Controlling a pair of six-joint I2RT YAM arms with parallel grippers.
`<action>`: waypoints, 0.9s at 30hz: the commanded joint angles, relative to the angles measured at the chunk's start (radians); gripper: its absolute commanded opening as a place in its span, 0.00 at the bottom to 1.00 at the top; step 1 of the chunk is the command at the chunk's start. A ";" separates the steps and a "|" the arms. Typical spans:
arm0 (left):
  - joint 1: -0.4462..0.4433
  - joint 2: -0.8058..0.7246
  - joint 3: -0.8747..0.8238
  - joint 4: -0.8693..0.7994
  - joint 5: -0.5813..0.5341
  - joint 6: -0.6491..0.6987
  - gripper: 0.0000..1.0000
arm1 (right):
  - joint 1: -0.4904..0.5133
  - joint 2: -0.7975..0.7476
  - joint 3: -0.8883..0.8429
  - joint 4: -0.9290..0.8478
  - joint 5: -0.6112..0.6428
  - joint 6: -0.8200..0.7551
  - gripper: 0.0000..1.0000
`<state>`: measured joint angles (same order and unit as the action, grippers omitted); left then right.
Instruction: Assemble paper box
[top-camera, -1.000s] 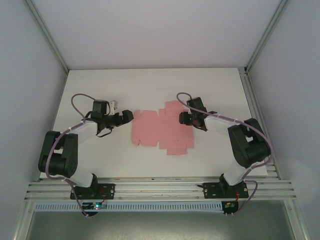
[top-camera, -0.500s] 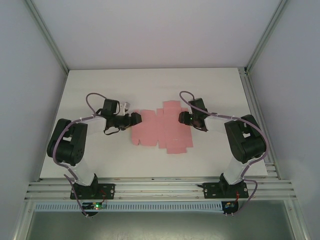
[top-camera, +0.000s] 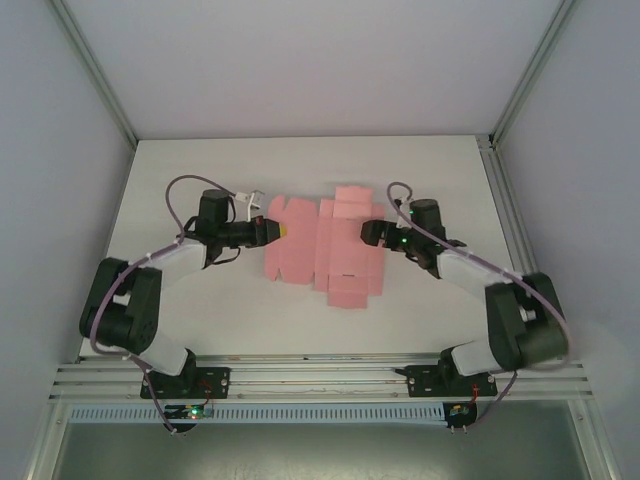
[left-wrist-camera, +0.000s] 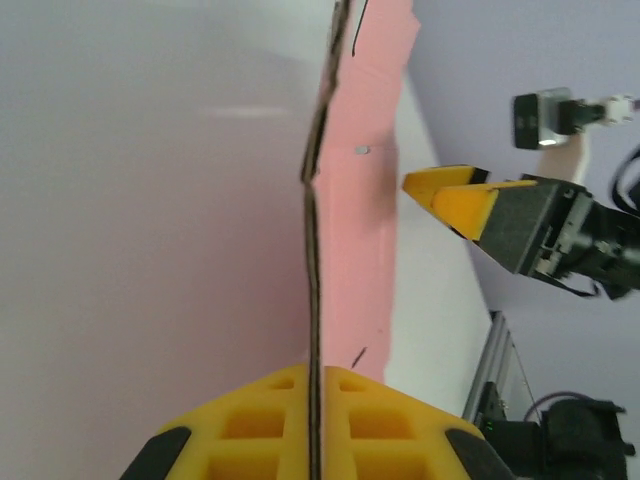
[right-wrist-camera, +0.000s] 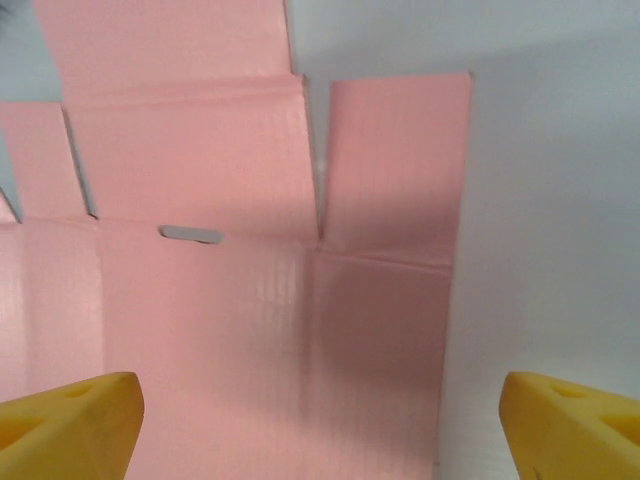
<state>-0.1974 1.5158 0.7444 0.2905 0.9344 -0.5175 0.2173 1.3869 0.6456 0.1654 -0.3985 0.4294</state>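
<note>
Pink card (top-camera: 320, 250) is held up by its left edge over the middle of the table (top-camera: 180, 320), not yet folded. The left gripper (top-camera: 277, 229) has just slid in and clamped onto its left edge. The right gripper (top-camera: 368, 232) has sprung wide over the opposite flaps, holding nothing. One side looks anchored for folding, and the card has nudged slightly farther away.

This is a robotics lab test cell. A matte white tabletop (top-camera: 430, 180) sits boxed in by plain pale grey panels (top-camera: 300, 60), framed by silver aluminium extrusion posts running to the upper left (top-camera: 95, 70) and upper right (top-camera: 530, 75) corners. Slotted aluminium rails (top-camera: 320, 380) cross the bottom of the frame. Bolted to them are two black-and-white jointed robot arms, one lower left (top-camera: 150, 275) and one lower right (top-camera: 500, 290). Both trail loose purple cables (top-camera: 180, 195). Small bare circuit boards (top-camera: 185, 410) sit below the rails.
</note>
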 joint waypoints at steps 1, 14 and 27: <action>-0.010 -0.063 -0.046 0.230 0.075 -0.023 0.00 | -0.035 -0.097 -0.079 0.140 -0.278 -0.056 0.92; -0.026 -0.252 -0.093 0.280 0.129 -0.076 0.00 | -0.163 -0.324 -0.320 0.336 -0.374 -0.023 0.95; -0.042 -0.469 -0.171 0.259 -0.047 -0.055 0.00 | -0.131 -0.433 -0.348 0.679 -0.593 0.140 0.20</action>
<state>-0.2283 1.0622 0.5938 0.5236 0.9226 -0.5838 0.0608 0.9981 0.2966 0.7052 -0.9150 0.5320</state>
